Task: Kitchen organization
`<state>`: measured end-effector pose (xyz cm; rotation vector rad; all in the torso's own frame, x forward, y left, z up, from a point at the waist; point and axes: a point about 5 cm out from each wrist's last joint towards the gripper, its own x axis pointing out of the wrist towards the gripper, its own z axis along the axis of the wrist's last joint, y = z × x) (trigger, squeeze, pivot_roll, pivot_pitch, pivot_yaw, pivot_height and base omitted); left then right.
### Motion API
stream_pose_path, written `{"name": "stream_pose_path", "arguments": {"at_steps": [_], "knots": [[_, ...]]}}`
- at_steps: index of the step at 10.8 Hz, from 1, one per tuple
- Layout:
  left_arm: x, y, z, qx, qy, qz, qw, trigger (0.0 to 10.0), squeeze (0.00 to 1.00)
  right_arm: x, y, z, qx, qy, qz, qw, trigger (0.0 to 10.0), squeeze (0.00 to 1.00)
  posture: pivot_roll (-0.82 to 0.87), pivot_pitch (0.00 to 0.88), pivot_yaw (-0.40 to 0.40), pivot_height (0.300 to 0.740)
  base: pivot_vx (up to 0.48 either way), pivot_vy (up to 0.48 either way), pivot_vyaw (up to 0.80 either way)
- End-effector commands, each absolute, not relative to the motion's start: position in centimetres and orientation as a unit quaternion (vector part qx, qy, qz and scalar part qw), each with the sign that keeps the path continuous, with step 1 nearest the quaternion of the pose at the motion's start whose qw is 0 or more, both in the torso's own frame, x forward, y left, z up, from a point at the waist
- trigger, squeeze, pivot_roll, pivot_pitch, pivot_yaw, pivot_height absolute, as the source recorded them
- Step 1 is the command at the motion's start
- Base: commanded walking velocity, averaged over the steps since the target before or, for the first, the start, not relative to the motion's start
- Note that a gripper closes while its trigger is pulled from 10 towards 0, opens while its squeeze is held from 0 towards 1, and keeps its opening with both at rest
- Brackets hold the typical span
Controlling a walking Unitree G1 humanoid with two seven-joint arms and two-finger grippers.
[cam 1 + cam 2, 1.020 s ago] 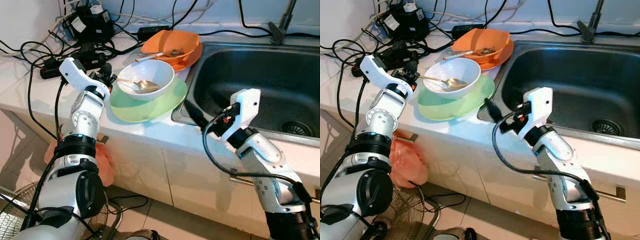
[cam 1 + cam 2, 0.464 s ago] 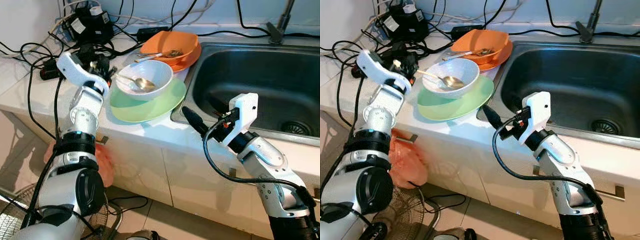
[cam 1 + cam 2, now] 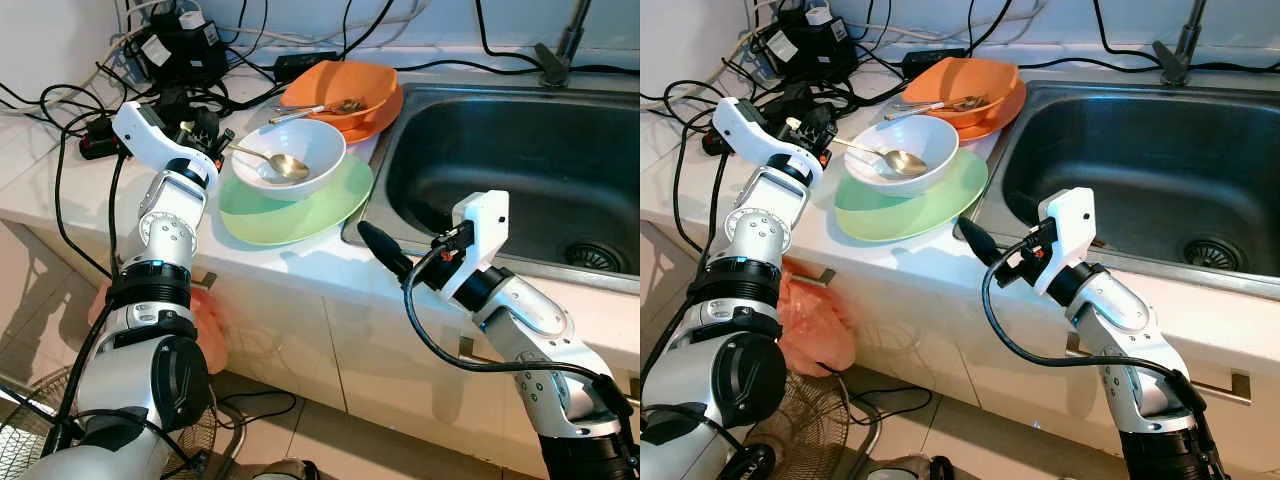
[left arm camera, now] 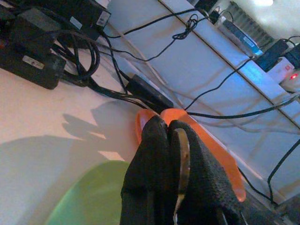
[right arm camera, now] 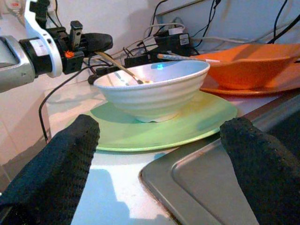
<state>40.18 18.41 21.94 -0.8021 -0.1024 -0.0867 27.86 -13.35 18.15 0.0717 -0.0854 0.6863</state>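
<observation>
A white bowl (image 3: pixel 322 148) sits on a green plate (image 3: pixel 300 208) on the counter, with a metal spoon (image 3: pixel 283 164) lying in it. My left gripper (image 3: pixel 207 134) is at the bowl's left side, shut on the spoon's handle (image 4: pixel 181 157); the spoon's head rests in the bowl. Behind them an orange bowl (image 3: pixel 352 84) with cutlery sits on an orange plate (image 3: pixel 385 112). My right gripper (image 5: pixel 159 154) is open, low at the counter's front edge by the sink's left corner, pointing at the plate and bowl (image 5: pixel 154 93) with nothing between its fingers (image 3: pixel 380 250).
A steel sink (image 3: pixel 520 160) with a faucet (image 3: pixel 560 45) fills the right of the counter. Black cables and power adapters (image 3: pixel 175 50) crowd the back left. Below the counter hang an orange bag (image 3: pixel 210 325) and a drawer handle; a fan grille (image 3: pixel 25 430) is on the floor.
My left gripper has risen a little at the bowl's side, tilting the spoon's handle up. My right gripper has barely moved and stays low by the sink's left corner.
</observation>
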Motion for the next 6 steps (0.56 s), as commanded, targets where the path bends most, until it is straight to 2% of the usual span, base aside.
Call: {"name": "stream_pose_path", "arguments": {"at_steps": [1,4,6], "knots": [[40.2,19.2,23.1,-0.379,-0.064,-0.036,0.922,0.0,0.00,27.4,-13.0,18.3,0.035,-0.044,0.349,0.936,10.0,0.00,0.14,0.069,0.199,0.740,0.000,0.000,0.00],[40.0,19.1,25.6,-0.373,-0.119,-0.073,0.917,0.0,0.00,27.6,-13.1,18.5,0.034,-0.049,0.343,0.937,10.0,0.00,0.15,0.067,0.197,0.740,0.000,0.000,0.00],[39.8,17.3,27.9,-0.396,-0.151,-0.136,0.896,0.0,0.00,28.7,-14.2,19.2,0.045,-0.074,0.279,0.956,10.0,0.00,0.15,0.064,0.197,0.740,0.000,0.000,0.00]]}}
